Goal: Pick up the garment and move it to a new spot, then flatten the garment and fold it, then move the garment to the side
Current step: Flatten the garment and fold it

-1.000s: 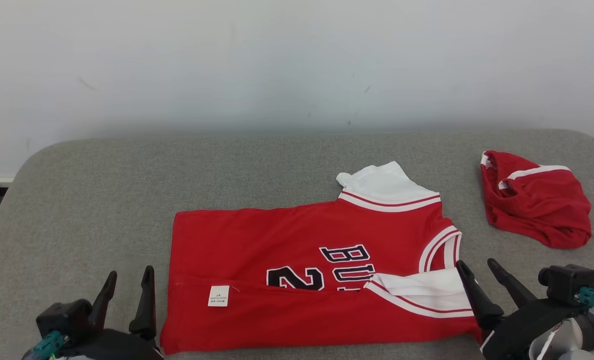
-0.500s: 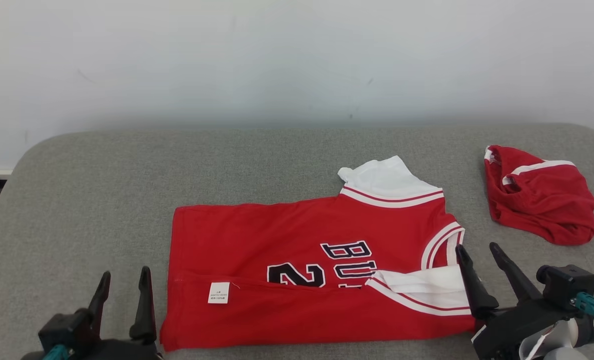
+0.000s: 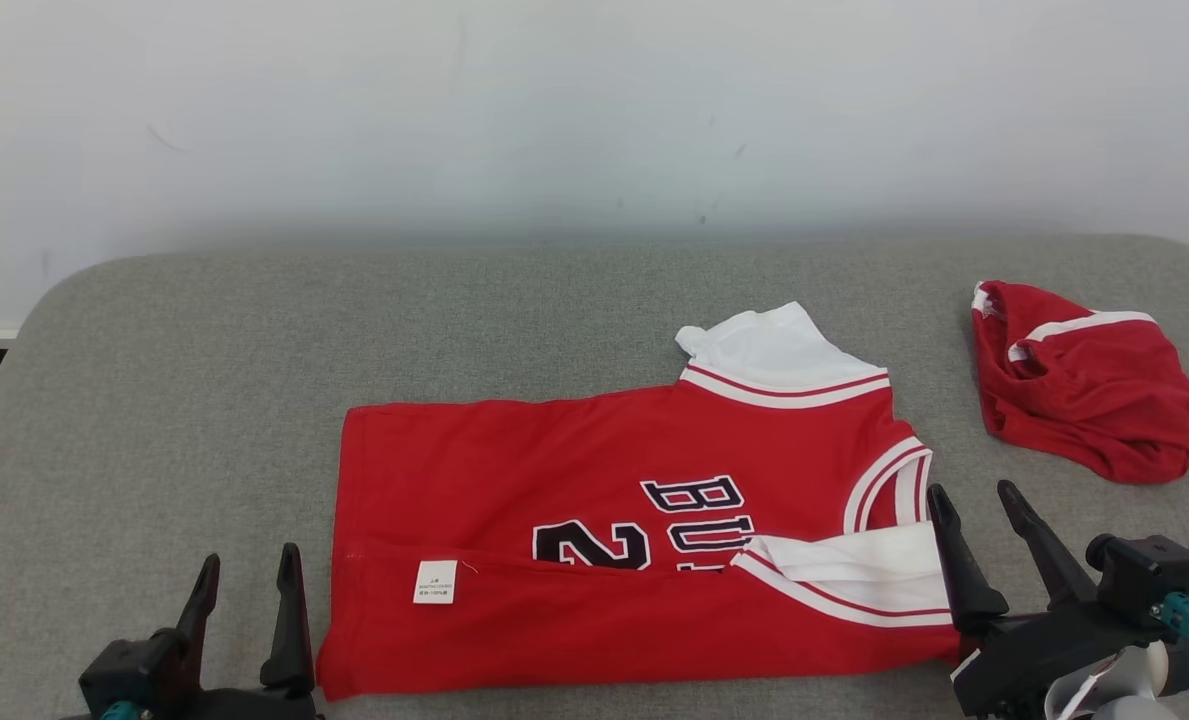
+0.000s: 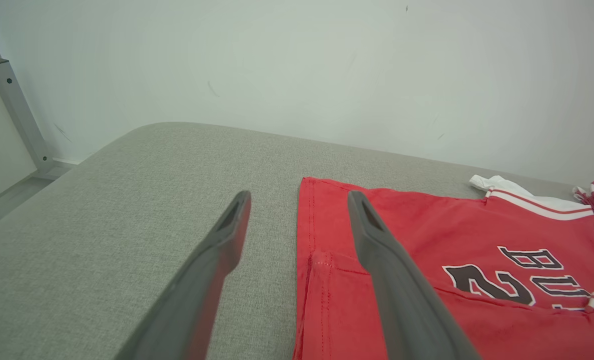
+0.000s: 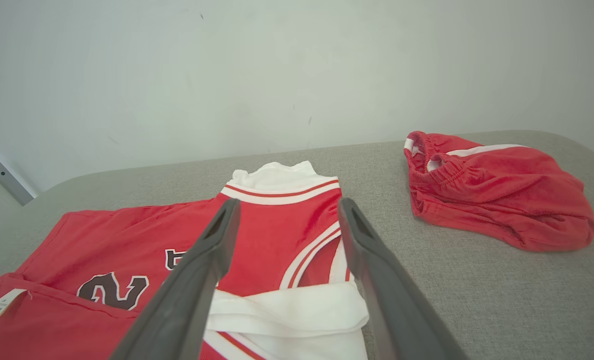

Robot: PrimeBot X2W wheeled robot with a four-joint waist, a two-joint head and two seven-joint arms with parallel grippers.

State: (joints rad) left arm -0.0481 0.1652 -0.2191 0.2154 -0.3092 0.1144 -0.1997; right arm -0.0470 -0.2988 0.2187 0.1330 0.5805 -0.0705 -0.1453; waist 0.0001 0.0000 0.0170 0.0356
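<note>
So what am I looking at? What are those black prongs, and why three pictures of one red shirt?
It is a two-armed robot folding laundry. The black prongs are its grippers, each with two long fingers. One picture comes from a camera on its head, looking down: the left gripper is at the lower left, the right gripper at the lower right. The other two pictures come from cameras on each wrist, looking out along that gripper's fingers. On the grey padded table lies a red jersey, spread flat with its near side folded over, so a small white label shows. A crumpled red garment with white trim lies apart, to the right. Both grippers are open and hold nothing.
</note>
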